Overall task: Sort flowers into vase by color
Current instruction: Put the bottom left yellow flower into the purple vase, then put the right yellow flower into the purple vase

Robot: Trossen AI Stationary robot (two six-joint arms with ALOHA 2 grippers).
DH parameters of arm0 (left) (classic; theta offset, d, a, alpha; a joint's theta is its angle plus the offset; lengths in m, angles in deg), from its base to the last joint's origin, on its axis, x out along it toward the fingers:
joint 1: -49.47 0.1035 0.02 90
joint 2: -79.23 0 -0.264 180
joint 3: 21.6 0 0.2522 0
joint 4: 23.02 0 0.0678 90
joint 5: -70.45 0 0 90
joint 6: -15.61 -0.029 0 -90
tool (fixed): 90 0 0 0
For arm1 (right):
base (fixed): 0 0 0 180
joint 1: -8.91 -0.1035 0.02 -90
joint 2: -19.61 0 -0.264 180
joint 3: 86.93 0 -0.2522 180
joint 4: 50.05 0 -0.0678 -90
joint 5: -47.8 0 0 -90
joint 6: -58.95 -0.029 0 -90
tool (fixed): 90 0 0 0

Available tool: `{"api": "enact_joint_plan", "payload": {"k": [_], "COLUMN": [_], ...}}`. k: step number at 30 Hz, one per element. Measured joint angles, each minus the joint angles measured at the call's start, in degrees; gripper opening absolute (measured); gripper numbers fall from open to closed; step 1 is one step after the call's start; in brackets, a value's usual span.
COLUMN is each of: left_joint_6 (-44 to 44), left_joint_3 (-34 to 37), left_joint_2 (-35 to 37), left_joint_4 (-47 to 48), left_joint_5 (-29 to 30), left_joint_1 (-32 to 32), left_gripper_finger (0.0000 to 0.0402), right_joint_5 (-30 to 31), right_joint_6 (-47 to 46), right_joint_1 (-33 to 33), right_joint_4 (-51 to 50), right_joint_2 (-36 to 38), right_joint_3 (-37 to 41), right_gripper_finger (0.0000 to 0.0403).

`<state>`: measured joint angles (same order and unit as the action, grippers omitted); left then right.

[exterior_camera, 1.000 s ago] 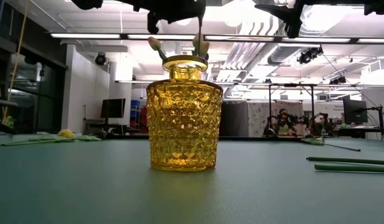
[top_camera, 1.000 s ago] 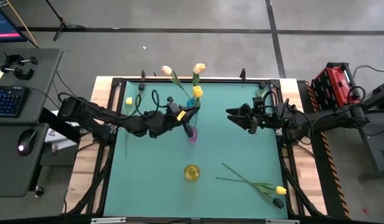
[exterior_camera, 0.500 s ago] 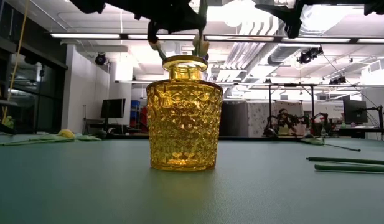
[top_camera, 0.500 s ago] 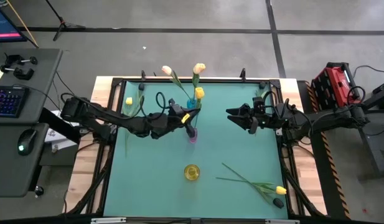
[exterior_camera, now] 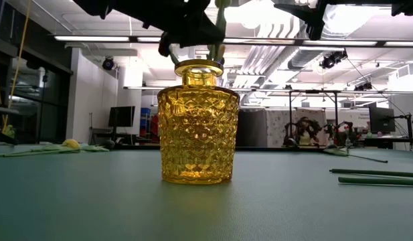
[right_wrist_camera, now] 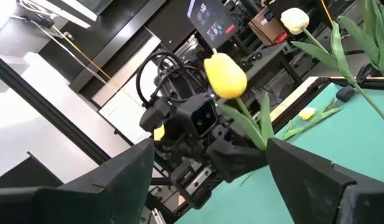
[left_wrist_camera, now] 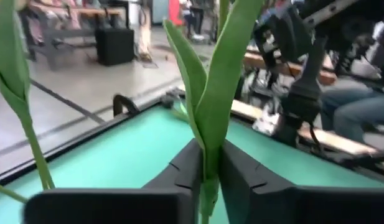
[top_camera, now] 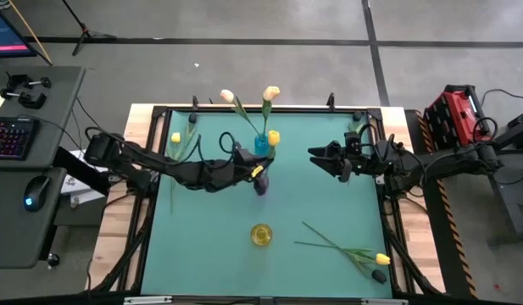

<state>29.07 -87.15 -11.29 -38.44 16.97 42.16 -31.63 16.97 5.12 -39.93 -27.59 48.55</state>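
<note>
My left gripper (top_camera: 257, 173) is over the table's middle, shut on a yellow tulip whose head (top_camera: 273, 136) stands up beside the blue vase (top_camera: 262, 146). That vase holds a cream tulip (top_camera: 227, 96) and a peach tulip (top_camera: 271, 91). A small purple vase (top_camera: 260, 186) sits right under the gripper. I cannot tell whether the stem's lower end is in it. The yellow glass vase (top_camera: 261, 235) stands nearer the front. My right gripper (top_camera: 315, 156) hangs open to the right, holding nothing. My left gripper pinches the yellow tulip's green stem where the leaves spring from it (left_wrist_camera: 207, 182), between its two fingers (left_wrist_camera: 185, 171). The fingers come nearly level from the table's left and lie across the stem. The tulip stands roughly upright, its head (right_wrist_camera: 224, 74) above the fingers.
A yellow tulip (top_camera: 381, 258) and a dark one (top_camera: 378, 275) lie at the front right with their stems on the mat. Two more flowers (top_camera: 175, 137) lie at the far left corner. The table's black frame (top_camera: 151, 203) runs around the green mat.
My left gripper has sunk and gone a little toward the near edge, over the purple vase, tipping as it went. The yellow tulip has come down with it, and its head now sits lower, beside the blue vase. My right arm has kept still.
</note>
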Motion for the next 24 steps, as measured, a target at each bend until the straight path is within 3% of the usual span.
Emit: {"api": "enact_joint_plan", "payload": {"k": [4,14,18,24], "left_joint_6": [2.2,5.3,7.2,11.4], "left_joint_3": [0.0,0.0,0.0,0.0], "left_joint_2": [2.6,11.8,16.9,23.2], "left_joint_4": [6.6,23.0,30.5,37.9], "left_joint_5": [-2.6,-3.0,-3.0,-3.0], "left_joint_1": [0.2,0.2,0.2,0.1], "left_gripper_finger": [0.0104,0.0253,0.0279,0.0282], "right_joint_5": [0.0,-0.5,-1.1,-1.5], "right_joint_6": [0.0,0.0,0.0,-1.8], "right_joint_1": [0.0,0.0,0.0,0.0], "right_joint_4": [0.1,0.5,0.6,-1.6], "right_joint_2": [0.0,0.0,0.0,0.0], "right_joint_3": [0.0,0.0,0.0,0.0], "right_gripper_finger": [0.0298,0.0298,0.0298,0.0298]}}
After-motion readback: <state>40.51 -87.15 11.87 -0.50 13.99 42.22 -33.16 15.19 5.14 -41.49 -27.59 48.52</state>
